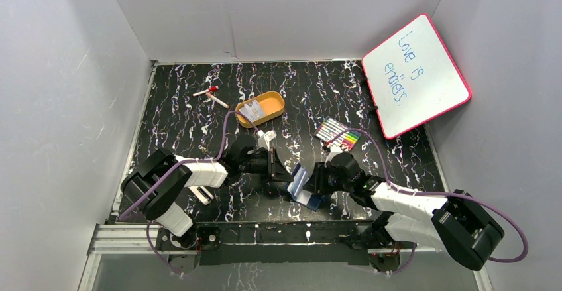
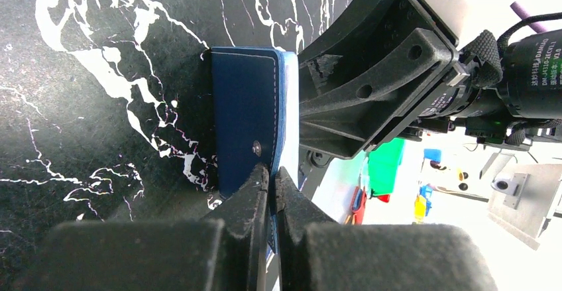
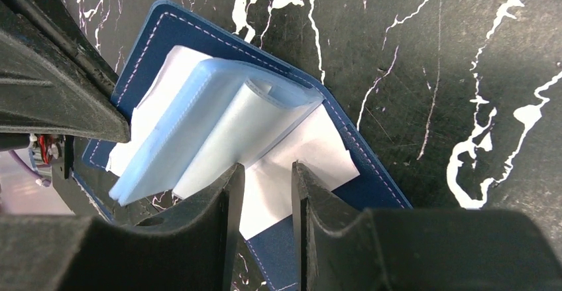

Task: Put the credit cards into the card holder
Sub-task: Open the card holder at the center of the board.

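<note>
**Card holder open between both tools, near the front edge**

The only clear handwriting is on the whiteboard (image 1: 416, 75), far right of the card holder (image 1: 306, 188), which reads "Love is endless." In the left wrist view, a motor label (image 2: 538, 65) on the arm right of the holder shows "DAMIAO"; the finer print is too small to read.

The holder lies on the dark marbled surface (image 1: 185, 125) close to its near edge. It is spread open, with its light blue slots lifted off a white sheet.

The left tool (image 2: 271, 175) is clenched, its tips closed on the holder's stitched edge beside the snap stud. They nip the flap. The right tool (image 3: 268, 172) is released. Its jaws stand apart above the white sheet, and one finger touches the blue slots.

Beyond the holder sits the orange tray (image 1: 278, 105) with pale credit cards (image 1: 250, 111) inside. A striped marker pack (image 1: 338, 134) lies beyond it to the right. Most of the open surface is beyond and left of the holder, and grey walls close three sides.
</note>
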